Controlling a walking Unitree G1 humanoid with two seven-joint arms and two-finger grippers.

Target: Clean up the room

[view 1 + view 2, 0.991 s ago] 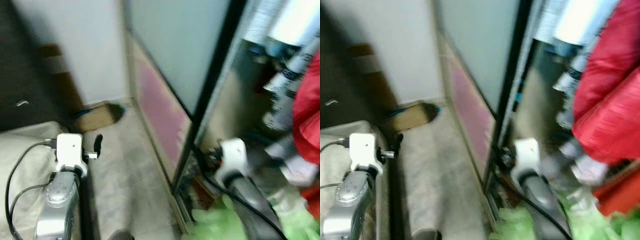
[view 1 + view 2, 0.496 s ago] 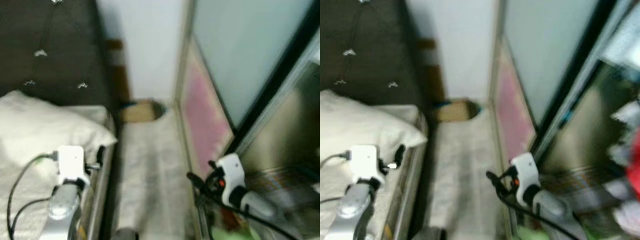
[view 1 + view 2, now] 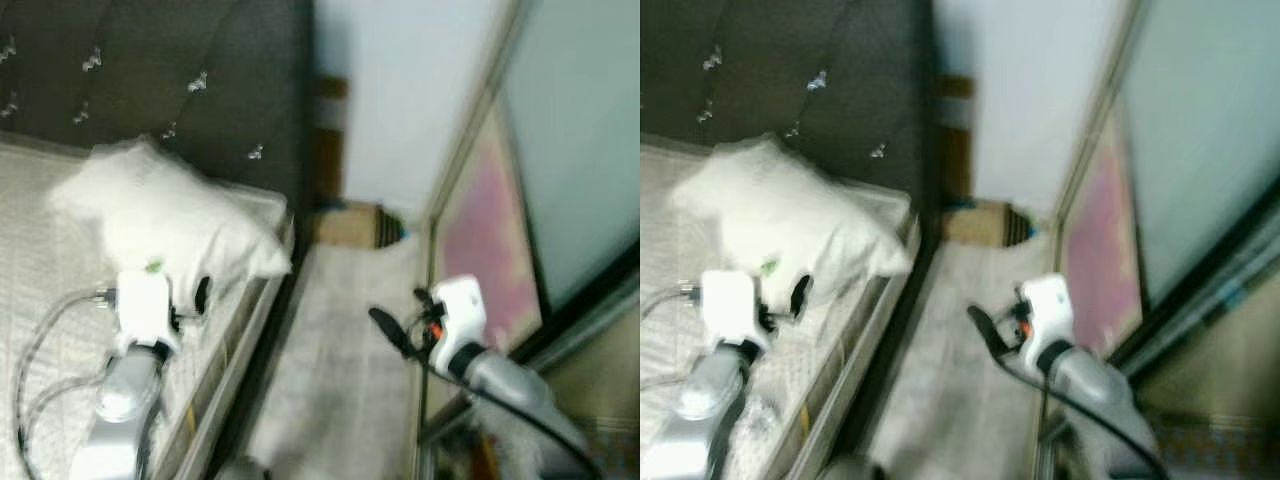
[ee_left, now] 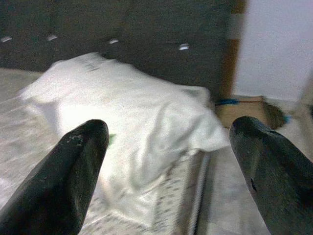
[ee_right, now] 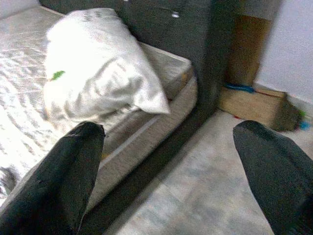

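A white pillow (image 3: 170, 215) lies at the head of the bed (image 3: 40, 290), against a dark tufted headboard (image 3: 200, 60). A small green scrap (image 5: 57, 75) sits on the pillow. My left gripper (image 4: 171, 142) hangs over the bed's edge beside the pillow, open, with nothing between its fingers. My right gripper (image 5: 171, 147) is over the floor aisle (image 3: 340, 340) between the bed and the wardrobe, also open and empty. All views are blurred.
A low cardboard box (image 3: 350, 225) stands at the far end of the aisle against the white wall (image 3: 400, 90). A sliding wardrobe door (image 3: 570, 160) with a pink lower panel runs along the right. The bed frame's edge (image 3: 250, 350) borders the aisle on the left.
The camera has swung left: the open wardrobe with red clothes and green items has left the picture, and the bed, pillow and headboard have come in. Both arms have moved a little.
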